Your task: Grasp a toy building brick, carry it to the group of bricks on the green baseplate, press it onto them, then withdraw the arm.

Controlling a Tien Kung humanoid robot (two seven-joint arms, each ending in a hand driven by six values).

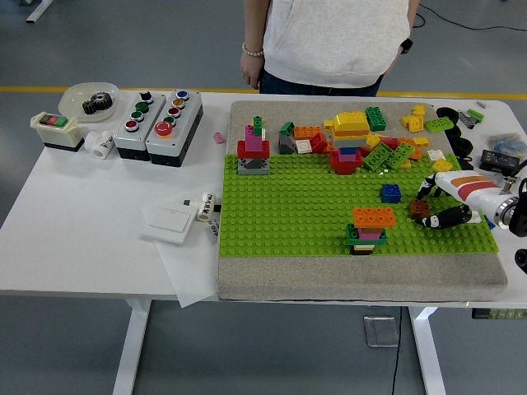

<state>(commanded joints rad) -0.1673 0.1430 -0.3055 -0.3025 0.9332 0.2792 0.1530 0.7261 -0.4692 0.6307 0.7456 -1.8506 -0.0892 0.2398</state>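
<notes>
Head view of the white table [82,230], with the green baseplate [305,210] taken as landmark; it lies on a grey mat [362,278]. The right hand [440,206] reaches in over the baseplate's right edge, its fingers curled around a dark brown brick [419,207] that sits at or just above the studs; whether the brick touches the plate cannot be told. Just left of that brick, near the baseplate's front edge, stands the brick stack [370,230]: an orange brick on top, pink beneath it, green and black at the base. A single blue brick [390,192] stands on the baseplate behind the stack. Along the baseplate's far edge lies a heap of loose bricks [370,140] in yellow, red, green and orange, and at its far left corner a small tower [254,148] of red, pink and green on a grey base. Left of the baseplate, on the bare table, are two push-button boxes [156,123], a white dish holding a black gear [97,102], and a white flat switch plate [170,219]. Beyond the baseplate's far edge a person [329,41] in a light sweatshirt stands with arms hanging at the sides.
</notes>
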